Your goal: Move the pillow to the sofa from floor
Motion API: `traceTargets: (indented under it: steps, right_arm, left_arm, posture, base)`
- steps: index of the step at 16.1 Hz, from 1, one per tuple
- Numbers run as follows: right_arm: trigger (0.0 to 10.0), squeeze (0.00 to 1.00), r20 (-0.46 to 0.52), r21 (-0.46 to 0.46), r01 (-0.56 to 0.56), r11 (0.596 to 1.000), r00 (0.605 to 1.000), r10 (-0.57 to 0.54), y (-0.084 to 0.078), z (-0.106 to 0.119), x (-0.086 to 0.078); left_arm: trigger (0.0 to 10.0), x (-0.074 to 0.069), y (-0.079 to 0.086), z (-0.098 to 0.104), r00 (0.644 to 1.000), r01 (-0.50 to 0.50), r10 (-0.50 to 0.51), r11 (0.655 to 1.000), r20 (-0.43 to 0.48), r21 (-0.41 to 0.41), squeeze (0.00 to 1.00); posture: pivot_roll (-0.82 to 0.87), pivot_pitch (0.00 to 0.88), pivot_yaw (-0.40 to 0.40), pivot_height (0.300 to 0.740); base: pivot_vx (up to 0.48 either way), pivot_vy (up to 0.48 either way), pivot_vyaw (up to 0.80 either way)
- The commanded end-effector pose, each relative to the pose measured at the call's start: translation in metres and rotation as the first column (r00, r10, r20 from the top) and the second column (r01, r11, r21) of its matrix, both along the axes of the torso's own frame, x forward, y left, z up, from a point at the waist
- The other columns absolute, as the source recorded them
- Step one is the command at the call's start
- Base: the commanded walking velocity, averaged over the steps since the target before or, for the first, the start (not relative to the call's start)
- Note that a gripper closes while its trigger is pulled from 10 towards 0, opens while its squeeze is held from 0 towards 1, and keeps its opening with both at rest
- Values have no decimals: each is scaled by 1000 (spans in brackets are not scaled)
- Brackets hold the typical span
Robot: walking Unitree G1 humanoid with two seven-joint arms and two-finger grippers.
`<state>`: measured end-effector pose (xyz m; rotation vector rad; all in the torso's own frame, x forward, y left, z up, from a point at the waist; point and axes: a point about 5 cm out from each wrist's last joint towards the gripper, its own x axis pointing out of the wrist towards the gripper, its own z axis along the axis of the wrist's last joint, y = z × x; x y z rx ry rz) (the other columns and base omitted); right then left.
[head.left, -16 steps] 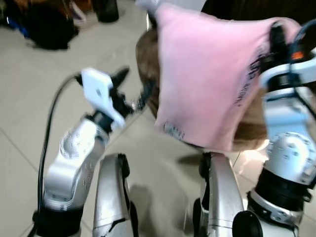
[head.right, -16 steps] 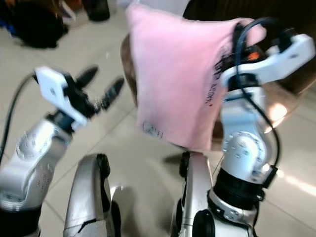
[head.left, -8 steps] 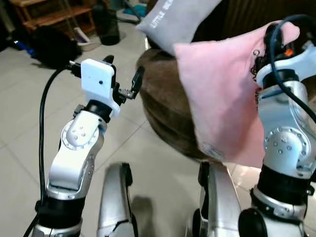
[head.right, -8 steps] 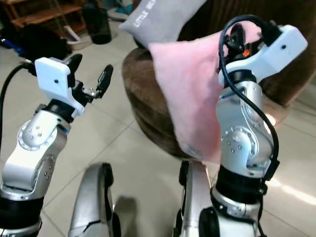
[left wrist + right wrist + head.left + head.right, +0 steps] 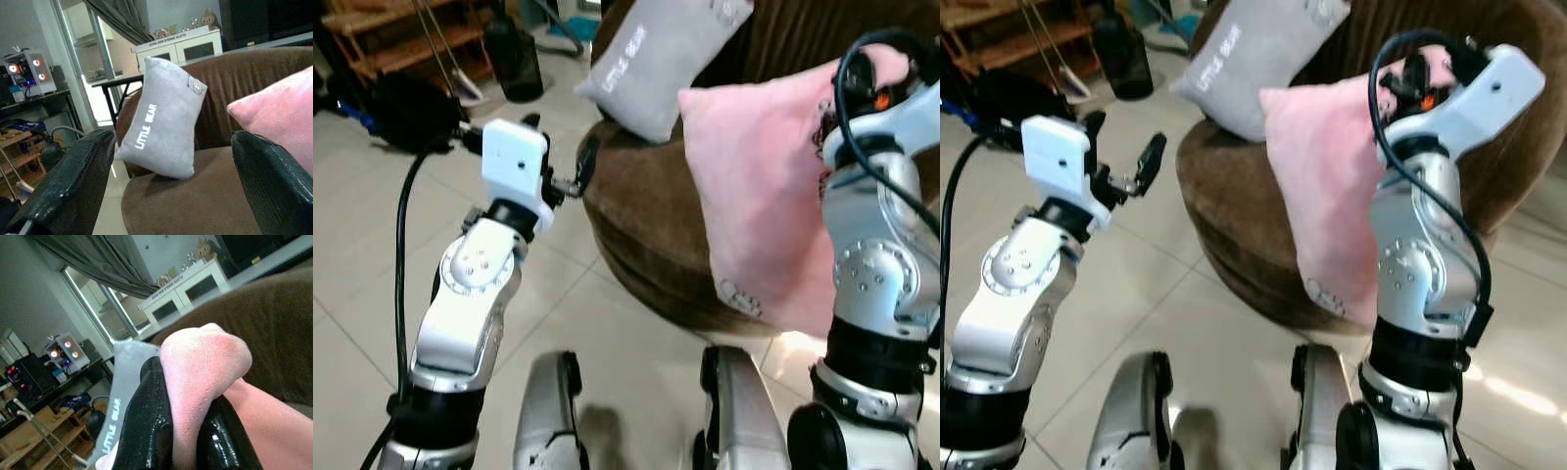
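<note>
A pink pillow [image 5: 759, 196] hangs by its top corner from my right gripper [image 5: 188, 431], which is shut on the pink pillow [image 5: 203, 362]. It dangles over the front edge of the round brown sofa [image 5: 646, 225], its lower corner near the seat rim. My right arm [image 5: 1425, 264] stands in front of the pillow. My left gripper [image 5: 1126, 157] is raised to the left of the sofa, open and empty, its fingers [image 5: 73, 181] framing the seat.
A grey pillow [image 5: 656, 59] with white lettering leans on the sofa's back. A black bag [image 5: 406, 103], a dark bin [image 5: 514, 59] and a wooden shelf [image 5: 391, 29] stand at the far left. Tiled floor [image 5: 362, 284] lies open to the left.
The view has drawn closer to the sofa and shifted. The pink pillow, still held by my right gripper, now hangs over the sofa's seat edge. My left gripper stays raised and open.
</note>
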<state>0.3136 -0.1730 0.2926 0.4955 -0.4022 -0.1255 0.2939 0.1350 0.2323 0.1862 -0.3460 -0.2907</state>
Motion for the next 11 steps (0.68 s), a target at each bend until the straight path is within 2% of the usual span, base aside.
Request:
traceTargets:
  steps: [1, 11]
  right_arm:
    - [10000, 0, 59, -7, -11, 1000, 998, 11, 5, 12, -3]
    - [10000, 0, 22, -17, -22, 1000, 1000, 22, 9, 2, -2]
  left_arm:
    - [10000, 2, 2, -3, 1000, -15, 15, 1000, -7, 11, 0]
    - [10000, 1, 0, -9, 1000, -15, 15, 999, -13, 46, 0]
  posture:
    - [-36, 1, 36, 591]
    - [-39, 8, 33, 696]
  base:
    - [0, 0, 0]
    - [0, 0, 0]
